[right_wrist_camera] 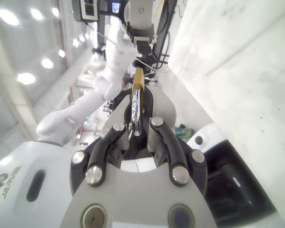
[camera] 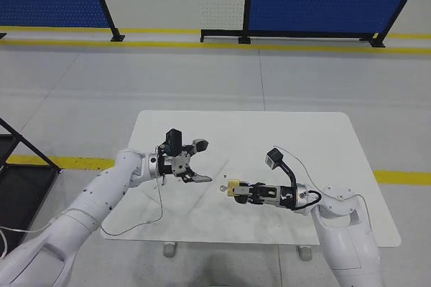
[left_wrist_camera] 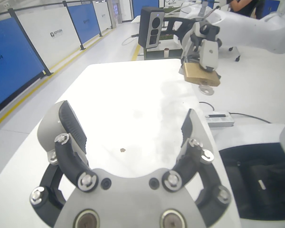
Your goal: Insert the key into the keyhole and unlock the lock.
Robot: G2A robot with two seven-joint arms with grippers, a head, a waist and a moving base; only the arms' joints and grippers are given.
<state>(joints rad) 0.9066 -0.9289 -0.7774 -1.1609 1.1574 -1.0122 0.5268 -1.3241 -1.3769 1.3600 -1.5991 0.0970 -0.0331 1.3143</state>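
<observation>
Brass lock is pinched in my right end effector, over the white worktop near its middle. I see the key sticking out of the lock's end that faces my left end effector, which hovers apart from it, fingers spread wide and holding nothing.
</observation>
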